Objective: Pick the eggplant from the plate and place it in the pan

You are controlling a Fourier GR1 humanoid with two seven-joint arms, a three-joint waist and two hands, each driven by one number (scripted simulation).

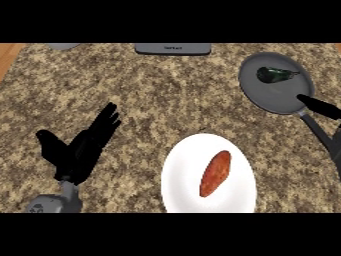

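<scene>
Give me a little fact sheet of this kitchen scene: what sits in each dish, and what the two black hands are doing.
Surface: speckled brown stone counter
Dish one: round white plate, near the view's lower edge
On it: long orange-red vegetable, lying alone
Dish two: round grey metal pan, far right, handle pointing toward the robot
In it: dark, green-black eggplant
Left hand: open, left of the plate, holding nothing
Right hand: open, by the pan's handle, holding nothing

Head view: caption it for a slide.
Dark eggplant in the pan, orange vegetable on the plate, right hand beside the pan.
</scene>
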